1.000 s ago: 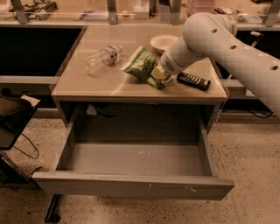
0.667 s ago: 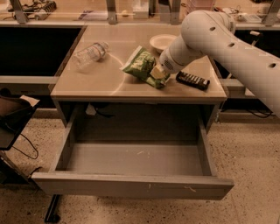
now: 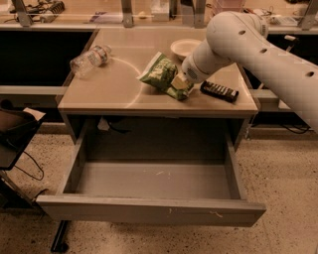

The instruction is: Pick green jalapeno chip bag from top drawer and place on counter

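The green jalapeno chip bag [image 3: 159, 72] lies on the beige counter [image 3: 124, 94], right of its middle. My gripper [image 3: 180, 83] is at the bag's right end, touching it, at the end of the white arm that reaches in from the upper right. The top drawer [image 3: 149, 211] is pulled fully out below the counter, and its grey inside shows nothing but a few scuffs.
A clear water bottle [image 3: 89, 59] lies on its side at the counter's left edge. A white bowl [image 3: 185, 47] stands behind the bag. A black rectangular packet [image 3: 219, 91] lies to the right of my gripper. A cluttered ledge with metal posts [image 3: 127, 11] runs along the back.
The water bottle has rolled left across the counter toward its left edge. The bag and my gripper have hardly moved.
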`<state>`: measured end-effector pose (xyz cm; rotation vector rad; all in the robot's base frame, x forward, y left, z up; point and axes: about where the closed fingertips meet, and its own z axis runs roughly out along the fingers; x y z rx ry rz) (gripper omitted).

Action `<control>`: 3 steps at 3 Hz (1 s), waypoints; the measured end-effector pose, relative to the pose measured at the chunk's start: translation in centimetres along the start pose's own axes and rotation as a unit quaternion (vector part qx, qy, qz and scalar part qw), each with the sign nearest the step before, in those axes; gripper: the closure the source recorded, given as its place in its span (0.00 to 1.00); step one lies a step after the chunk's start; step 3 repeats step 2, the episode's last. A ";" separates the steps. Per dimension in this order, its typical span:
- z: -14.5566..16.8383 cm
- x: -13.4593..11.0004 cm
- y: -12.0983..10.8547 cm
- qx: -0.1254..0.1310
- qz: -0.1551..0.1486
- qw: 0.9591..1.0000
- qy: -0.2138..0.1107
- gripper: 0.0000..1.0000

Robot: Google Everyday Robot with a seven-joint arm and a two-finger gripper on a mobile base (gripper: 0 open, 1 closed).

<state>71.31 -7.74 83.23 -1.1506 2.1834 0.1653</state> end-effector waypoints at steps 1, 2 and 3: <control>0.0 0.0 0.0 0.000 0.000 1.000 0.000 0.11; 0.0 0.0 0.0 0.000 0.000 1.000 0.000 0.00; 0.0 0.0 0.0 0.000 0.000 1.000 0.000 0.00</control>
